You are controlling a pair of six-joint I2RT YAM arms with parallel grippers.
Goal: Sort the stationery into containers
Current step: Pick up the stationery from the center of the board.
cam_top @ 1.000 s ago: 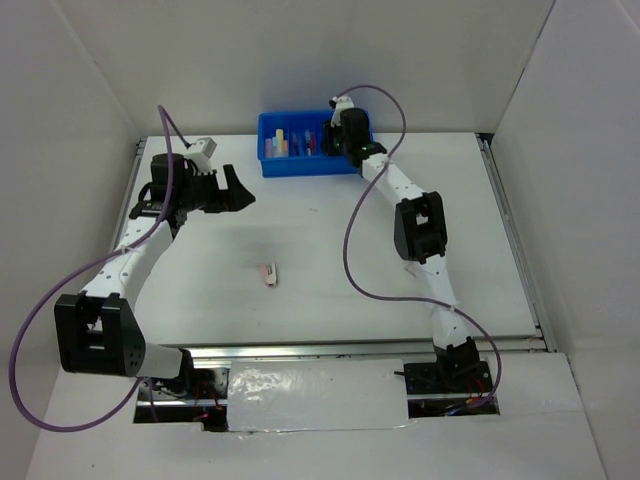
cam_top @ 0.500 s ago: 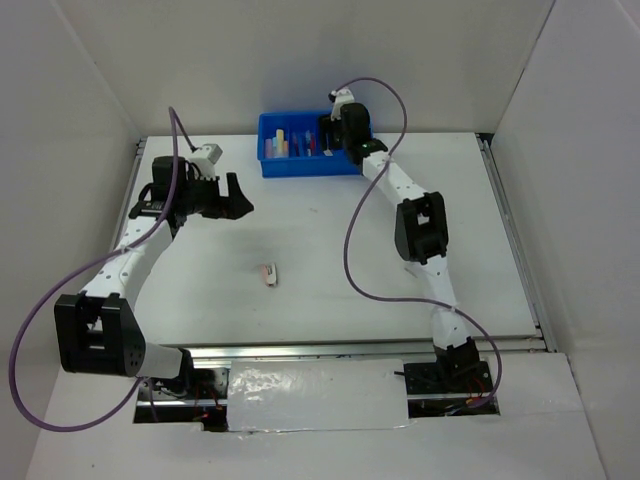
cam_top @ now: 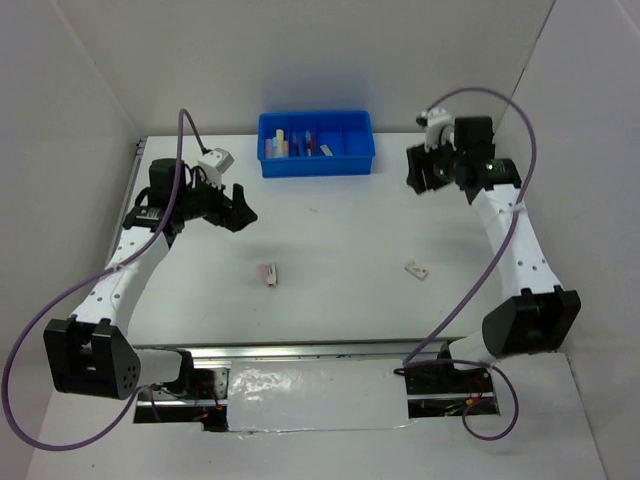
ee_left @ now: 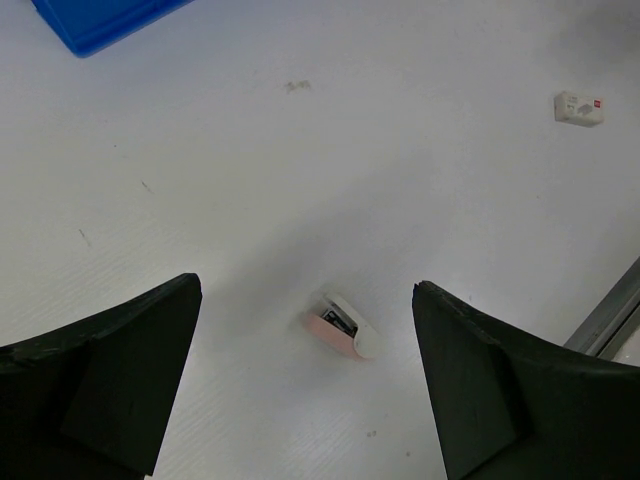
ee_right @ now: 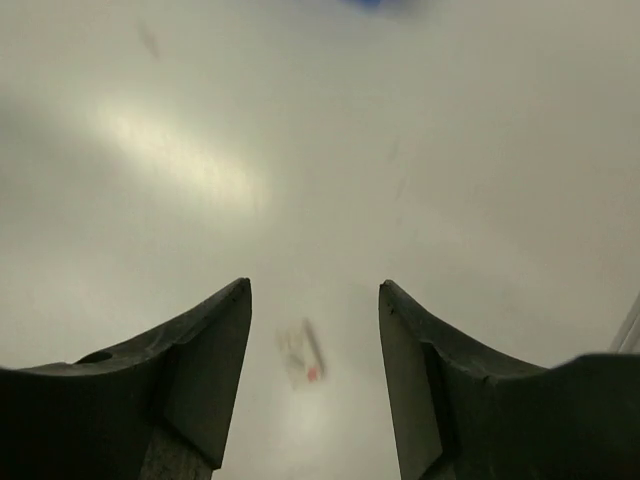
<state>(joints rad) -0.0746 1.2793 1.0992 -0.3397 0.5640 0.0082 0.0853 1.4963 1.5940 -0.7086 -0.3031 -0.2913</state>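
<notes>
Step in hand: pick-up of loose stapler and eraser.
Tray [cam_top: 316, 166]: upper centre, pens inside.
Pink stapler [cam_top: 268, 274]: worktop [cam_top: 340, 225] centre.
White eraser [cam_top: 417, 269]: to its right.
Left claw [ee_left: 305, 290]: released, empty, aimed at pink stapler.
Right claw [ee_right: 314, 285]: released, empty.
Next move likely calls for: descend, straddle, close.

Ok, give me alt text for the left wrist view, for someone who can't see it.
The left pincer hangs wide open over a white table, a small pink and white stapler lying in view between its two black fingers. A white eraser lies at the upper right, and a corner of the blue tray shows at the upper left.
</notes>
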